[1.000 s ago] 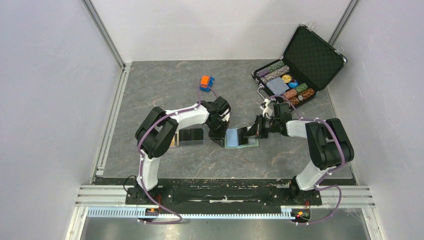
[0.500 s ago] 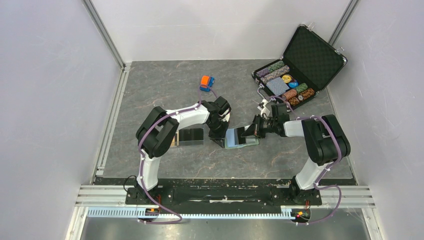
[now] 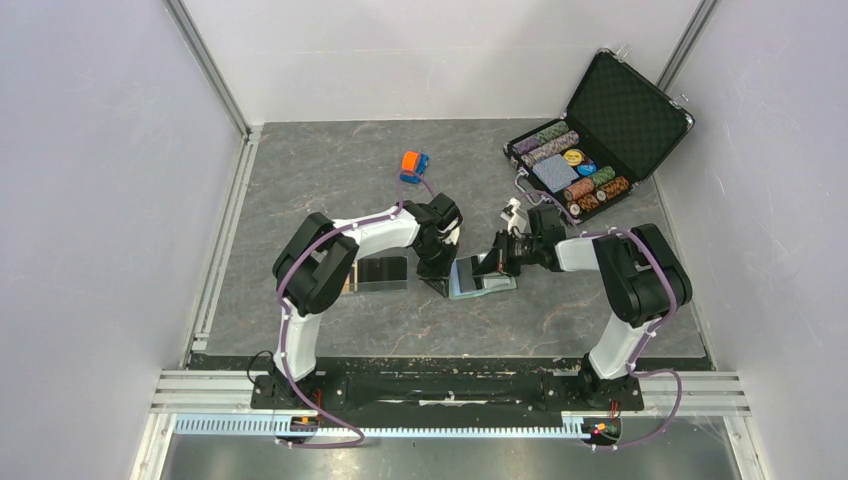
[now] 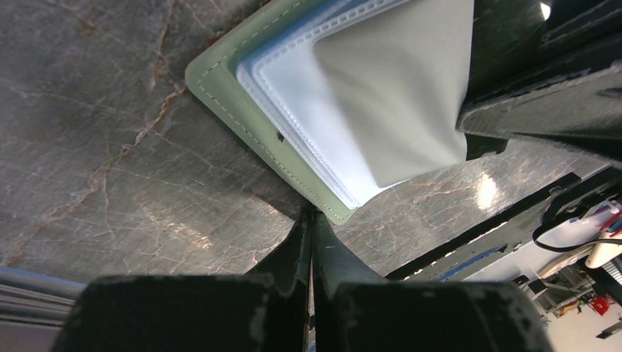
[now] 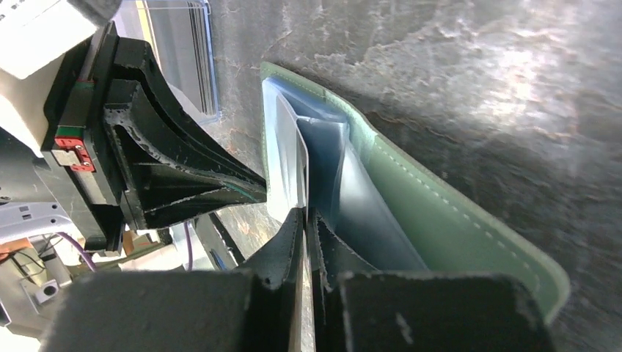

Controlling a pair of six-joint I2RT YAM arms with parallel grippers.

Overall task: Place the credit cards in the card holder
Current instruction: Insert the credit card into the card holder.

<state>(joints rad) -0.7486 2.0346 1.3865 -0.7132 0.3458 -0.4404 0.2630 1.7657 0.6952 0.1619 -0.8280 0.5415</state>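
Sage-green card holder [image 3: 481, 284] lying open and flat in the middle of the grey marbled counter [image 3: 330, 180], between two robot arms. A credit card [image 4: 396, 88] stands tilted over its pale blue inside, with its leading edge apparently in among the clear pockets. The right claw [image 5: 306, 214] is clamped on the card's right end. The left claw [image 4: 311, 220] has its fingers together, gripping nothing, tips pressed at the holder's left rim.

Likely trouble: the pocket films are thin, floppy and layered, so the card's edge could slip between the wrong sheets or ride over the top. The card is stiff, thin and glossy, so it may twist or slide in the pinch if it jams. The holder is soft, with stitched edges, and rests on a smooth stone-look surface. A push from the right could skid it left if the left claw's brace slips off.

A clear hard plastic tray [image 3: 380, 272] with dark cards inside sits just left of the left claw.
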